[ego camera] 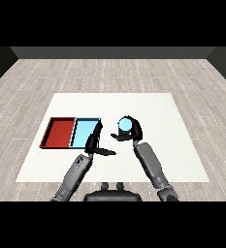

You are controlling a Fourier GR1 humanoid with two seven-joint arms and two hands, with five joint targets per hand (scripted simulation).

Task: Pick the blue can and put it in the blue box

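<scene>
Red tray (59, 133) and light blue tray (84, 132) lie touching side by side on the white desk (172, 145), neither holding anything visible. Right of them, the blue can (126, 127), pale-topped, sits within the right robot hand (132, 131), whose fingers curl round it. The left robot hand (94, 143) rests straight-fingered at the blue tray's near right edge.

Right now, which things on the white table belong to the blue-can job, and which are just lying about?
Part of the job:
- small blue cylindrical can, held in the black right hand
- shallow light blue tray, the destination
- right hand, curled round the can

Not part of it:
- shallow red tray, beside the blue one
- black left hand, fingers straight, at the blue tray's near right corner
</scene>
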